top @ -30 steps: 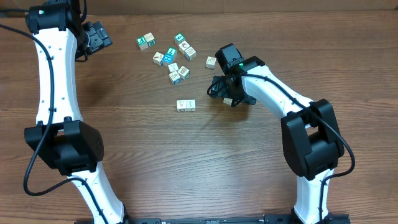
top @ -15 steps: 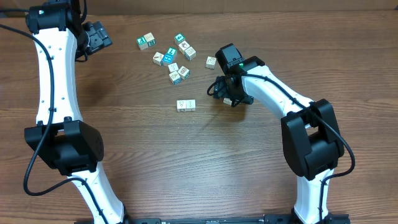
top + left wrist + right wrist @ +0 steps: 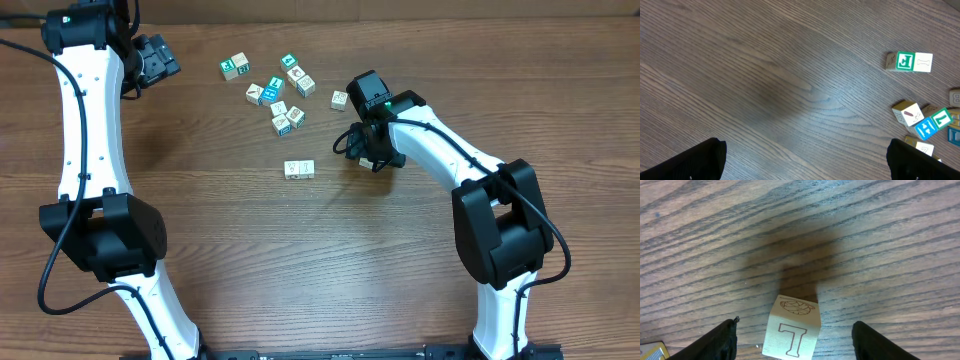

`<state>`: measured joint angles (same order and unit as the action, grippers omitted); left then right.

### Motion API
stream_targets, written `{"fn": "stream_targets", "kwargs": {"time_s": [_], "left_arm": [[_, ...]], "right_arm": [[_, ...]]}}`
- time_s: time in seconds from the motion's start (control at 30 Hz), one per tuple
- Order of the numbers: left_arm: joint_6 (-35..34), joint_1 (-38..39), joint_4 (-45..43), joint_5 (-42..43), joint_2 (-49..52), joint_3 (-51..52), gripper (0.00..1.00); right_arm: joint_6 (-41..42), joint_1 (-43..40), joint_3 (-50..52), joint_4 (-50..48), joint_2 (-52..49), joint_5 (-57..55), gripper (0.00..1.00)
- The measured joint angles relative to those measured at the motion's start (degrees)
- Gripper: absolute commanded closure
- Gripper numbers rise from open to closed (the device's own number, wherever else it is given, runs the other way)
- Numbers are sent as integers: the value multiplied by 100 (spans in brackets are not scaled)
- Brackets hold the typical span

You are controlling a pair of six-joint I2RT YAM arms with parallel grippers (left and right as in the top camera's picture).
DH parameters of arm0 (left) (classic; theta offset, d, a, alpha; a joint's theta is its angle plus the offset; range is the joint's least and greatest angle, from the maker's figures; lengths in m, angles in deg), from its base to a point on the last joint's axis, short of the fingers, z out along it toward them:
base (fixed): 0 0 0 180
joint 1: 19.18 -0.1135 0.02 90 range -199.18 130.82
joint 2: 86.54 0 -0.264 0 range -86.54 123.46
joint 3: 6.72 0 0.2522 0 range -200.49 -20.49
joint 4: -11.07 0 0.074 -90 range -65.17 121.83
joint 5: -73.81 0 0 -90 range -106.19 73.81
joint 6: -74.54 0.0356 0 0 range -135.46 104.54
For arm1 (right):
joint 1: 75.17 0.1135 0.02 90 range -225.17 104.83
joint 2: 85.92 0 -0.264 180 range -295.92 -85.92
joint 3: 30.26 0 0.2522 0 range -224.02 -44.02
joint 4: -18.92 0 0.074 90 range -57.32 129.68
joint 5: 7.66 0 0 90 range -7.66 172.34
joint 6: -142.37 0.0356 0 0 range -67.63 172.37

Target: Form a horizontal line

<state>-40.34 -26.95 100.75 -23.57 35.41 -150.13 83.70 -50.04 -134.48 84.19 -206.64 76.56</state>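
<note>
The horizontal line (image 3: 299, 169) is a short row of two pale cubes touching, in the middle of the table. My right gripper (image 3: 366, 152) hovers to the right of it, open, straddling a pale cube (image 3: 367, 162). In the right wrist view this cube (image 3: 797, 314) shows a brown outlined upside-down letter L and stands on the wood between the spread fingers (image 3: 794, 342), touching neither. My left gripper (image 3: 160, 60) is at the far left, open and empty (image 3: 805, 160), over bare wood.
Several loose teal-and-white and pale cubes (image 3: 280, 92) lie scattered behind the row. One pale cube (image 3: 339, 99) lies near my right arm. A joined pair (image 3: 236, 66) also shows in the left wrist view (image 3: 909, 61).
My right gripper has begun to close over the L cube. The cube, the row and the left arm have not moved.
</note>
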Motion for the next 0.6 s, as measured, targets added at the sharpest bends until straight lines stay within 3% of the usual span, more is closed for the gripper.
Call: {"fn": "stream_targets", "kwargs": {"time_s": [0.3,0.6], "left_arm": [[0,0,0,0,0,0,0],[0,0,0,0,0,0,0]], "right_arm": [[-4,-2,4,0,0,-2,47],[-2,0,4,0,0,0,51]]}}
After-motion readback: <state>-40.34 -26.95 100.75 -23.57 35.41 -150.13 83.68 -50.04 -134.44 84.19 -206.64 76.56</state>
